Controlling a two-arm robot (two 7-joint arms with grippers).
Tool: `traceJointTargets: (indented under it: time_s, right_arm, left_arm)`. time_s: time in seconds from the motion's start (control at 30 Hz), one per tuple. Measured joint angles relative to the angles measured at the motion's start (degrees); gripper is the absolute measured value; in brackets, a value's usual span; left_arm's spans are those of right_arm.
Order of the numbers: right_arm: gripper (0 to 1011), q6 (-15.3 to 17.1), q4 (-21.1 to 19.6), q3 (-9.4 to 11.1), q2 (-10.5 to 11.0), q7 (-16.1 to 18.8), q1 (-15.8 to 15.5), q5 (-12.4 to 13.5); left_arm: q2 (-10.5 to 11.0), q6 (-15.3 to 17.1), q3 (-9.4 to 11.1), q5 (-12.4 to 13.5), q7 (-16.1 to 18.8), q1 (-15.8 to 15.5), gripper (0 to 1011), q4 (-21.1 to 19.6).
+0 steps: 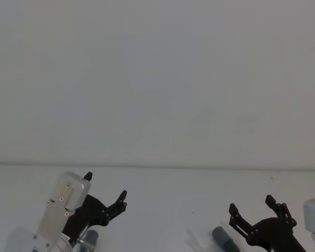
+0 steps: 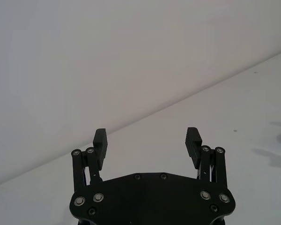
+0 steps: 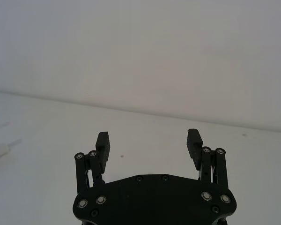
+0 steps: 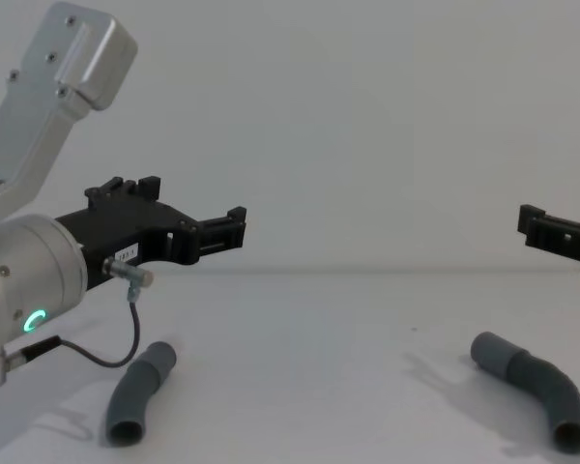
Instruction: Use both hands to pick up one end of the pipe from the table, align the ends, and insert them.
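Chest view showed the left pipe piece (image 4: 140, 391) and the right pipe piece (image 4: 532, 387) lying on the desk (image 4: 319, 377), well apart. The left claw (image 2: 147, 140) and the right claw (image 3: 148, 140) hung above them, each with its fingers spread apart and holding nothing. I judged the risks as follows. A round, bent piece could roll or turn when pinched. A grip too near a mating end would block the insertion. If the bends were turned differently, the ends could meet at an angle and jam.
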Motion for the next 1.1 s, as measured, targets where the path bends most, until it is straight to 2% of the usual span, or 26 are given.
traceJointTargets:
  time_s: [0.7, 0.97, 1.1]
  right_arm:
    - [1002, 0.00, 0.00, 0.00, 0.00, 0.00, 0.00, 0.00]
    - [1002, 0.00, 0.00, 0.00, 0.00, 0.00, 0.00, 0.00]
    - [1002, 0.00, 0.00, 0.00, 0.00, 0.00, 0.00, 0.00]
  left_arm:
    - [-0.01, 0.23, -0.08, 0.02, 0.00, 0.03, 1001, -0.06]
    - [-0.15, 4.28, -0.46, 0.12, 0.92, 0.41, 1001, -1.17]
    - [-0.23, 8.30, -0.84, 0.09, 1.79, 0.94, 1001, -2.49]
